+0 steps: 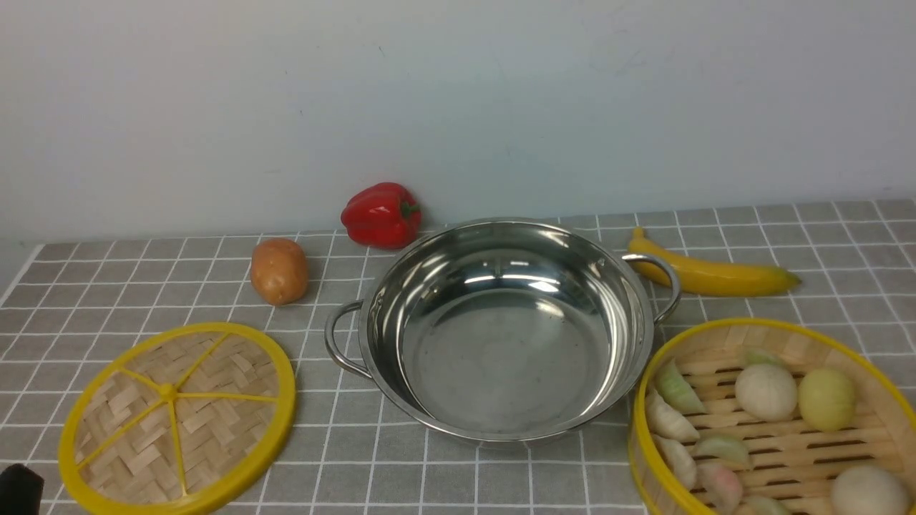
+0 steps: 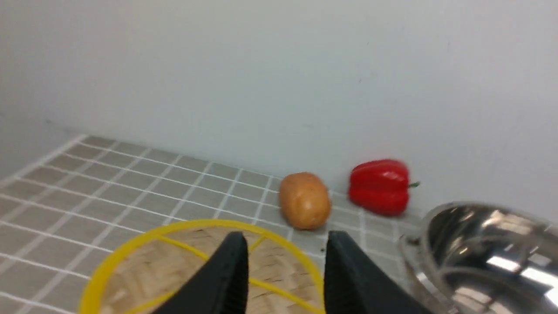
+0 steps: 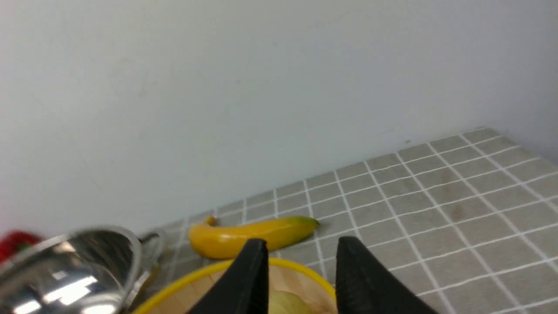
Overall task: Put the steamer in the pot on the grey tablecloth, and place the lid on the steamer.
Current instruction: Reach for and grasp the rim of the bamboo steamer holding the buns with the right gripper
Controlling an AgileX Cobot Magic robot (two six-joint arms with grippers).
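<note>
We are looking at the pot (image 1: 504, 343) sitting upright in the middle of the grey tablecloth (image 1: 501, 479) that is covering the worktop, with its two looped handles pointing left and right. The steamer (image 1: 801, 443) is standing on the cloth just beside the pot, to the right and nearer the robot, so it is not yet in the pot; it is carrying pale dumplings and buns (image 1: 766, 391) on its slatted floor, and the frame edge is cutting off its right and near sides. The lid (image 1: 177, 418) is lying flat on the cloth to the left of the pot, apart from the left handle. Behind the lid a potato (image 1: 279, 270) is resting, and a red pepper (image 1: 380, 214) is sitting close to the wall (image 1: 458, 93), behind the pot's left side. A banana (image 1: 715, 274) is lying behind the pot's right handle. In the left wrist view, the left end effector (image 2: 285, 240) is showing its jaws spread and pinching nothing, with the lid behind the tips. In the right wrist view, the right end effector (image 3: 301, 242) is likewise holding its jaws apart on nothing, with the steamer's yellow rim behind them; neither one is touching what is behind it.
</note>
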